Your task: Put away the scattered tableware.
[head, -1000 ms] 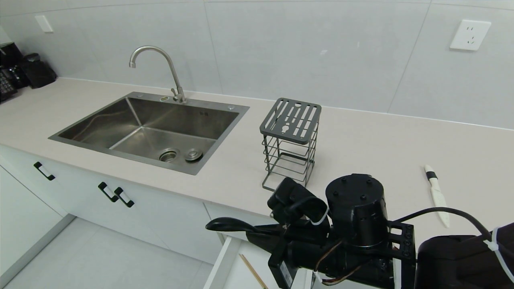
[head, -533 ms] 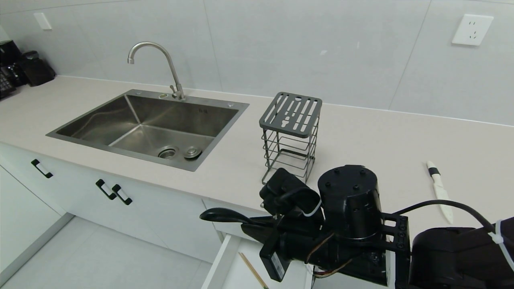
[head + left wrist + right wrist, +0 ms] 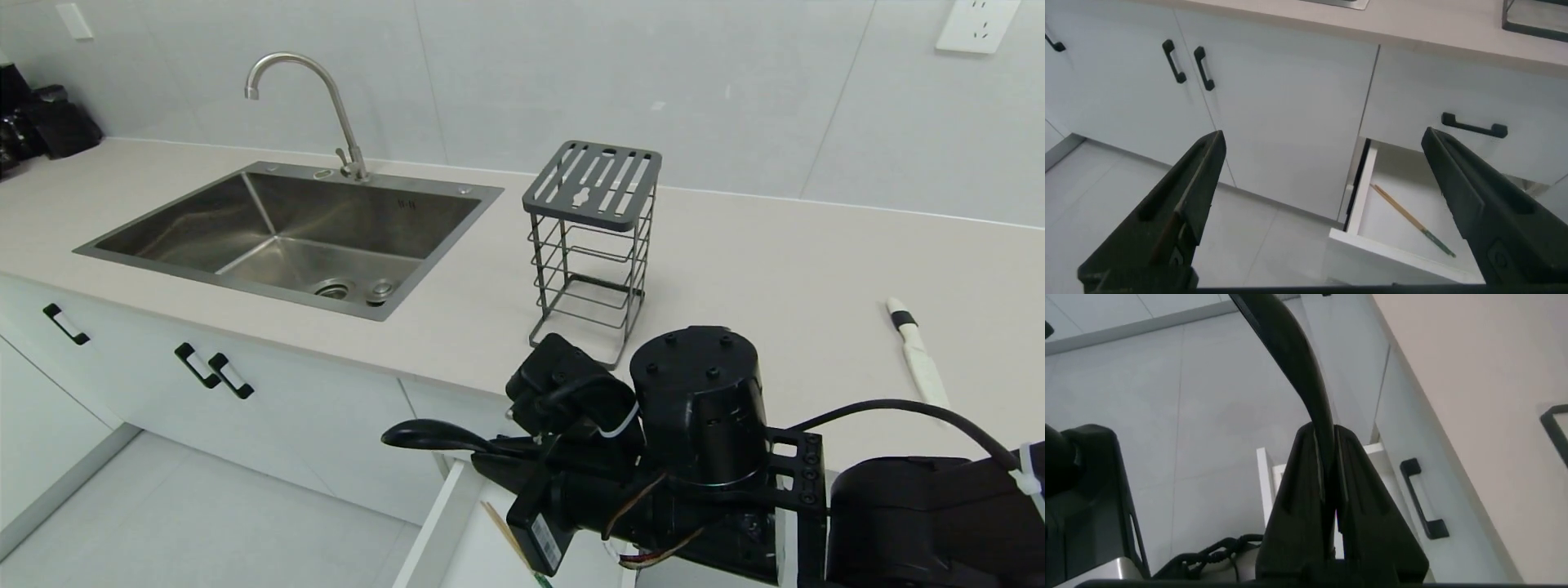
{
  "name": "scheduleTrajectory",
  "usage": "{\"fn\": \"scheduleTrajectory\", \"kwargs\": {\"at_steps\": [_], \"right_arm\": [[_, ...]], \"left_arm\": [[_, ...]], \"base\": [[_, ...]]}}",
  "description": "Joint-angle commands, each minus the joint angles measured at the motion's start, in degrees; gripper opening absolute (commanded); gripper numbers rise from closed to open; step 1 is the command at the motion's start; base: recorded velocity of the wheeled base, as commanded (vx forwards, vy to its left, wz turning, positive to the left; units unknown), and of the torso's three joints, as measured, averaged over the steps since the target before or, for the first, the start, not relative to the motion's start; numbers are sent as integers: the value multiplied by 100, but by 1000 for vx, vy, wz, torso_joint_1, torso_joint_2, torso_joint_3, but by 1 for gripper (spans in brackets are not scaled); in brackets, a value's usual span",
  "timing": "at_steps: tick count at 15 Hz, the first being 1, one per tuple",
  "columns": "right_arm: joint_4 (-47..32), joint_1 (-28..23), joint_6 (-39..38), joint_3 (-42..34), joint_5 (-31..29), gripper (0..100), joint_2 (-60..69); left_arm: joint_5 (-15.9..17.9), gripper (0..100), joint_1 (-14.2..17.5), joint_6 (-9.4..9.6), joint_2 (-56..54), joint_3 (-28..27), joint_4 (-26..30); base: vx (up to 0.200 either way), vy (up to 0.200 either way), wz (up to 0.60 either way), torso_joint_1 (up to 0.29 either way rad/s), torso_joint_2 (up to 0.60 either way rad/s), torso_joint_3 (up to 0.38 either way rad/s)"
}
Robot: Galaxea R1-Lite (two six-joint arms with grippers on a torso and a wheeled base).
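My right gripper (image 3: 510,451) is shut on the handle of a black spoon (image 3: 424,434), held level in front of the counter and above an open white drawer (image 3: 433,531). In the right wrist view the spoon (image 3: 1290,351) sticks out from between the closed fingers (image 3: 1360,482). A pair of thin chopsticks (image 3: 1413,220) lies inside the drawer (image 3: 1360,204). My left gripper (image 3: 1323,212) is open and hangs in front of the cabinet, facing the drawer. A white knife (image 3: 918,355) with a black band lies on the counter at the right.
A dark wire rack (image 3: 592,245) with a slotted top stands mid-counter. A steel sink (image 3: 286,237) and faucet (image 3: 326,98) are on the left. White cabinet doors with black handles (image 3: 204,371) are below.
The head camera has shifted, so the counter and rack sit higher in the picture. The right gripper keeps hold of the spoon and sits slightly further left relative to the rack.
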State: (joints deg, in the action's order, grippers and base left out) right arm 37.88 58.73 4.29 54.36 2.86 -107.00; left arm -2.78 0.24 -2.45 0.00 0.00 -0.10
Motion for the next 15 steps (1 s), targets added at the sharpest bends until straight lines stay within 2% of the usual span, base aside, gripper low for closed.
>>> {"fn": "scheduleTrajectory", "kwargs": {"at_steps": [1, 15], "right_arm": [[9, 15, 2, -22, 4, 0, 30], [9, 15, 2, 5, 4, 0, 30]], "left_arm": [[-3, 100, 2, -1, 0, 0, -8], [-3, 100, 2, -1, 0, 0, -8]], "base": [[0, 0, 0, -261, 515, 246], [0, 0, 0, -251, 491, 236]]}}
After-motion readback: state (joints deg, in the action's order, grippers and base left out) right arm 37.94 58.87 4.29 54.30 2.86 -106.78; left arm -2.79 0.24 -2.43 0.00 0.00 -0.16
